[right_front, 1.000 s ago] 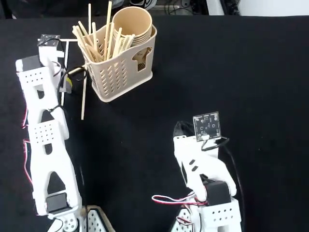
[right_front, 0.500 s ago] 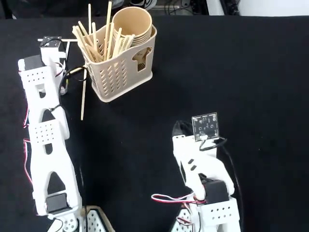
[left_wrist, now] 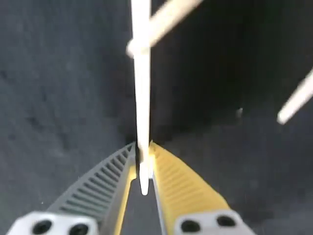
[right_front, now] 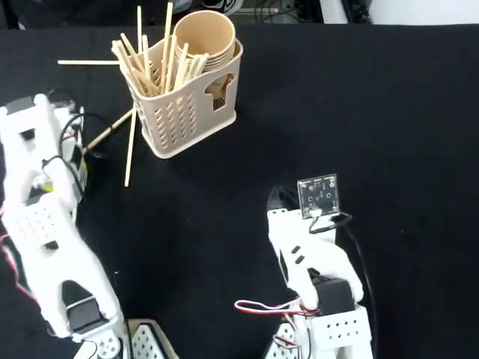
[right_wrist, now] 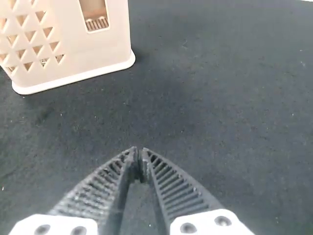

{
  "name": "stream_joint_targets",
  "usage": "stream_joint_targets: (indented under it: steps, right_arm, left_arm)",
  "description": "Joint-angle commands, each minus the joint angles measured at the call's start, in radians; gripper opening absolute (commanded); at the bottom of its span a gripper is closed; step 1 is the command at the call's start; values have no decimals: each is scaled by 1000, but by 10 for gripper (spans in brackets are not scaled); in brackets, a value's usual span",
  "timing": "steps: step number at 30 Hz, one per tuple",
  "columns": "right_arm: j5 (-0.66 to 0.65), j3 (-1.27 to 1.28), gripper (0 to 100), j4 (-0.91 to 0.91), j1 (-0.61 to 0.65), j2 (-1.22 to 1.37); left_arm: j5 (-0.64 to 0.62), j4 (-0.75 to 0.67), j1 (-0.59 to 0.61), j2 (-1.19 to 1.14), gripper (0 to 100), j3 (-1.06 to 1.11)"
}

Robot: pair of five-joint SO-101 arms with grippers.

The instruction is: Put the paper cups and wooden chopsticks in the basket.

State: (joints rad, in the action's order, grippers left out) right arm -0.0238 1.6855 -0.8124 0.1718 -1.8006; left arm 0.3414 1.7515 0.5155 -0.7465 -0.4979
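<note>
4 chopsticks outside basket (right_front: pixel 191 105): held chopstick (left_wrist: pixel 141 88) clamped in left gripper (left_wrist: pixel 142 152) nr table (right_front: pixel 374 112) left edge; 2 loose chopsticks (right_front: pixel 130 149) just left of basket; far chopstick (right_front: pixel 86 62) nr far-left corner. 1 cup stack (right_front: pixel 206 37) + chopstick bundle (right_front: pixel 146 67) in basket, counts unclear. Right gripper (right_wrist: pixel 139 164) closed, empty, nr table centre.

The light in the high view is bright and even, and it comes from above. The black table (right_front: pixel 389 149) takes most of it, so shadows there are faint. The left arm (right_front: pixel 37 217), the right arm (right_front: pixel 310 258) and the basket (right_front: pixel 191 101) look very bright, nearly washed out on top. In the right wrist view a soft shadow lies on the table just beside the basket. In the left wrist view the chopstick (left_wrist: pixel 141 78) glares pure white — the table is darker on one side of it.
</note>
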Motion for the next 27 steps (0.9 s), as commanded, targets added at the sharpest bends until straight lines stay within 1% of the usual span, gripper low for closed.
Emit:
stream_joint_targets:
  steps: [1,6,9,12,15,17,19,21,24,27]
  right_arm:
    - [2,-2,12,25,9,-81]
    - [2,-2,12,25,9,-81]
    - [2,-2,12,23,9,-81]
    - [2,-2,12,21,9,-81]
    - [2,-2,12,21,9,-81]
    - [2,-2,12,21,9,-81]
    - [2,-2,12,21,9,-81]
    - [3,-2,12,21,9,-81]
    - [3,-2,12,21,9,-81]
    - [3,-2,12,20,9,-81]
  left_arm:
    - [74,-37,38,351,30,335]
    - [144,-219,114,655,30,707]
    - [184,-296,170,801,30,889]
    - [219,-348,237,918,30,1010]
    - [216,-422,308,1023,30,1076]
    - [213,-454,328,1097,30,1109]
    - [176,-485,323,1186,30,1155]
    - [114,-535,303,1301,30,1210]
    - [29,-601,251,1525,30,1317]
    - [-87,-680,202,1783,30,1408]
